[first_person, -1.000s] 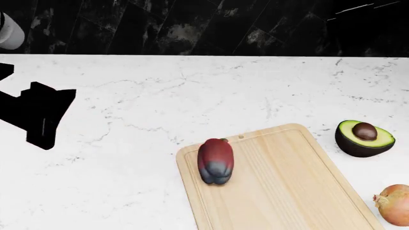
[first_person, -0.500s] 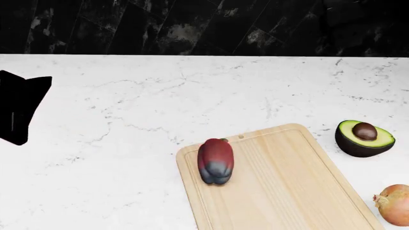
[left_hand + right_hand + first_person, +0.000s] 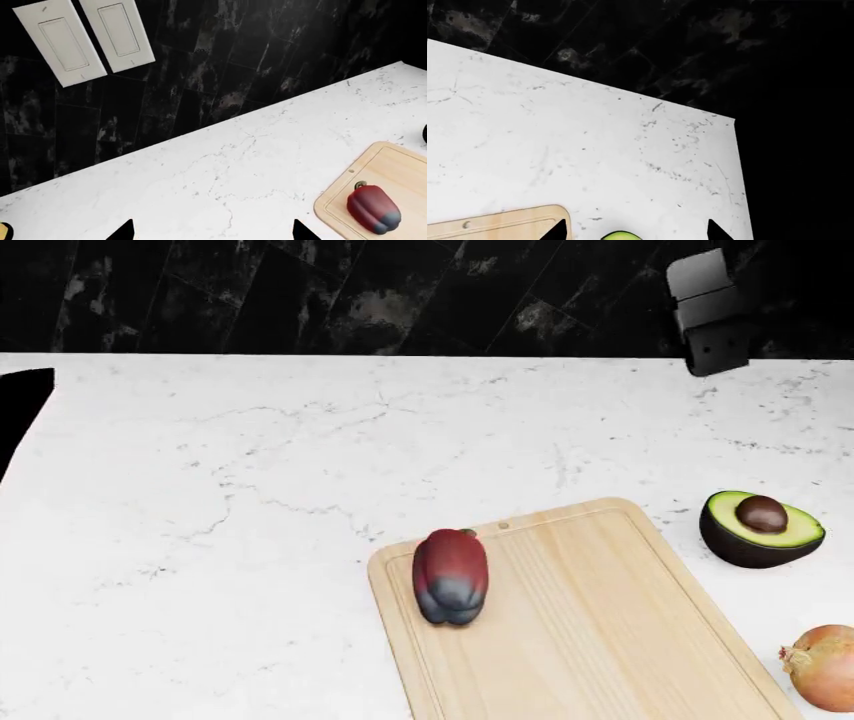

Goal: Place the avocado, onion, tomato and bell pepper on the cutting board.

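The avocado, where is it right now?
In the head view the avocado sits on the white counter at the right, just off the cutting board's far right corner, with the onion nearer the robot.

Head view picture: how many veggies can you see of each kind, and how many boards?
bell pepper: 1, lying on the board
avocado: 1, on the counter
onion: 1, on the counter, partly cut off at the picture's edge
cutting board: 1
tomato: 0 in view
Total: 4 things
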### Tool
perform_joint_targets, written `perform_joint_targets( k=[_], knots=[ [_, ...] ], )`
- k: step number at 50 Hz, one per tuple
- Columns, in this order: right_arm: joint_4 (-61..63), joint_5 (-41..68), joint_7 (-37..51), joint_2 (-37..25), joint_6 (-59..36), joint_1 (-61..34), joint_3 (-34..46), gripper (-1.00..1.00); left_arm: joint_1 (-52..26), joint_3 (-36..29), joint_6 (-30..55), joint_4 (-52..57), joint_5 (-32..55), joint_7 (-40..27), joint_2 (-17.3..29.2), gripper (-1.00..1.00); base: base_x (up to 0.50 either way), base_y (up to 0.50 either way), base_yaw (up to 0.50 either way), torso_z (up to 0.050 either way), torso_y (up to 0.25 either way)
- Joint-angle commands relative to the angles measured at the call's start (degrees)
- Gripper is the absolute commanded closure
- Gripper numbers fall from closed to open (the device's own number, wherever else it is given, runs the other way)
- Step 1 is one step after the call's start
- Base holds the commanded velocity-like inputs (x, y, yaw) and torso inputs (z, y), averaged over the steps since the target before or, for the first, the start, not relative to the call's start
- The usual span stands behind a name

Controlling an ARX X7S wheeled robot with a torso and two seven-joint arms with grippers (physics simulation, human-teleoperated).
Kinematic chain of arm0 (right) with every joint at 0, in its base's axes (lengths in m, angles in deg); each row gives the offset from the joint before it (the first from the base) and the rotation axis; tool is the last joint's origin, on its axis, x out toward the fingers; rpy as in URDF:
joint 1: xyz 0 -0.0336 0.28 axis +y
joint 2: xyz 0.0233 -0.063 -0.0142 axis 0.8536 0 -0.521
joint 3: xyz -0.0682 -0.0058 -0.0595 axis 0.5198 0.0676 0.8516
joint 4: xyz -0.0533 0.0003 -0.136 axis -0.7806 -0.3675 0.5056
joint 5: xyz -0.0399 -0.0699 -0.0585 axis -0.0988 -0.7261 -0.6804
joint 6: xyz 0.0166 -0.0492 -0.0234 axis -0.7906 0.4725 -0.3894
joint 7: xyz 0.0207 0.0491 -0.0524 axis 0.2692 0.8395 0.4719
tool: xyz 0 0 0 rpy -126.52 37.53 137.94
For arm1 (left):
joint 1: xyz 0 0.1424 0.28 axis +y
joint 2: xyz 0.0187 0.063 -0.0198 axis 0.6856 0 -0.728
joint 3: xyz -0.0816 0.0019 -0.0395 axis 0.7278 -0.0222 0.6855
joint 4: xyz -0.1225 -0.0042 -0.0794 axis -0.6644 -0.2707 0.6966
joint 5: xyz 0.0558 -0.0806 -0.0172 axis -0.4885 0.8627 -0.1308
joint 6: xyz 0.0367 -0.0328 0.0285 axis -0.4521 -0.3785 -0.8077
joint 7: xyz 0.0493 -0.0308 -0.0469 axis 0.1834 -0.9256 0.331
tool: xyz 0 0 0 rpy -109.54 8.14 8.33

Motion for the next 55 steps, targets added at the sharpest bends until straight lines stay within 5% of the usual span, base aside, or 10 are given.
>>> perform_joint_targets(
  k=[1,27,55],
  knots=[
    [-8.96,-5.32,-7.05,4.26,5.91,1.29,4.07,-1.00,-1.32,1.28,0.59,1.08,-0.32,0.47,-0.68,-1.00,0.00,0.00,0.00,0.000,0.000],
    [-29.78,-10.40,-12.70,12.13,17.40,6.76,6.12,-1.00,-3.10,-0.26,0.84,0.99,0.70,-1.11,-0.69,-1.00,0.00,0.00,0.00,0.000,0.000],
    [-29.86,-16.78,-13.57,12.75,17.68,13.04,-0.04,-1.00,-5.06,-1.65,0.94,0.90,1.82,-2.38,-0.81,-1.00,0.00,0.00,0.00,0.000,0.000]
  ],
)
